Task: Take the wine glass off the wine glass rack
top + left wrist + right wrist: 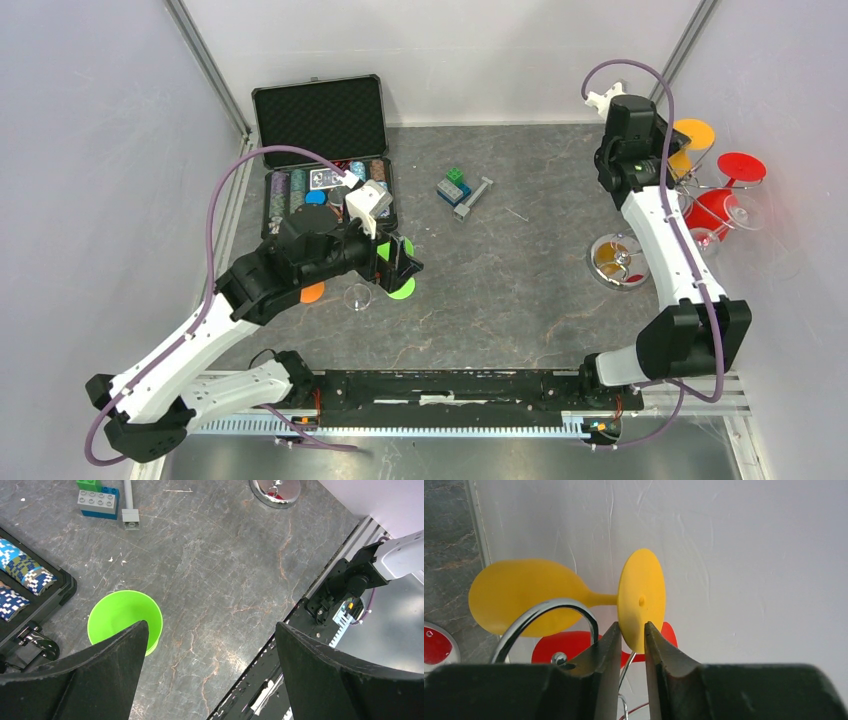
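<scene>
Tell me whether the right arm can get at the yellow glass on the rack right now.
Likely yes: the right gripper has its fingers on either side of the foot of the yellow glass, apparently pinching it, nothing between. The rack hook curls close beside.

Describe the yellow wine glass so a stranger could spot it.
Look at the table's right edge, where the wire rack stands. The yellow wine glass hangs there, its foot between the fingers of the right gripper; the neighbouring glasses are red or clear.
</scene>
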You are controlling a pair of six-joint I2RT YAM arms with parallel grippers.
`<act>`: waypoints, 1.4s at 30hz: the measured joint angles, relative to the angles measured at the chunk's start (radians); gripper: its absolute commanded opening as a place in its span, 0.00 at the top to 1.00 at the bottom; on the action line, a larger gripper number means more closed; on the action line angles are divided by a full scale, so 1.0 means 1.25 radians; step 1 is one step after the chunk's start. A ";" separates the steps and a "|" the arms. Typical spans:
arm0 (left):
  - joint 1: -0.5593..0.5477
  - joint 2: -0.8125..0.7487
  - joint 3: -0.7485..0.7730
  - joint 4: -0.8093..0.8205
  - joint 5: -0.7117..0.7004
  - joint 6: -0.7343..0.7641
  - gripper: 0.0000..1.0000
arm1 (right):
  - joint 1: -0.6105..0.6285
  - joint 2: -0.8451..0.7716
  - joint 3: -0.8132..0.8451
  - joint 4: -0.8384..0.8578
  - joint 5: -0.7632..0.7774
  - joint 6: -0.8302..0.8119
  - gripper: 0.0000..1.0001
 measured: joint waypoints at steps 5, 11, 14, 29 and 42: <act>0.000 0.001 -0.005 0.000 -0.010 0.000 0.00 | 0.000 0.007 -0.016 0.037 0.019 -0.020 0.84; 0.000 0.002 -0.005 0.000 -0.017 0.000 0.00 | 0.001 0.011 -0.031 0.070 0.049 -0.056 0.95; 0.000 0.002 -0.005 0.001 -0.018 0.000 0.00 | 0.007 0.011 -0.031 0.086 0.068 -0.074 1.00; 0.000 0.002 -0.016 0.006 -0.018 0.000 0.00 | 0.016 0.016 -0.032 0.221 0.121 -0.229 1.00; 0.000 -0.005 -0.018 0.006 -0.026 0.000 0.00 | 0.013 0.092 -0.016 0.303 0.182 -0.280 1.00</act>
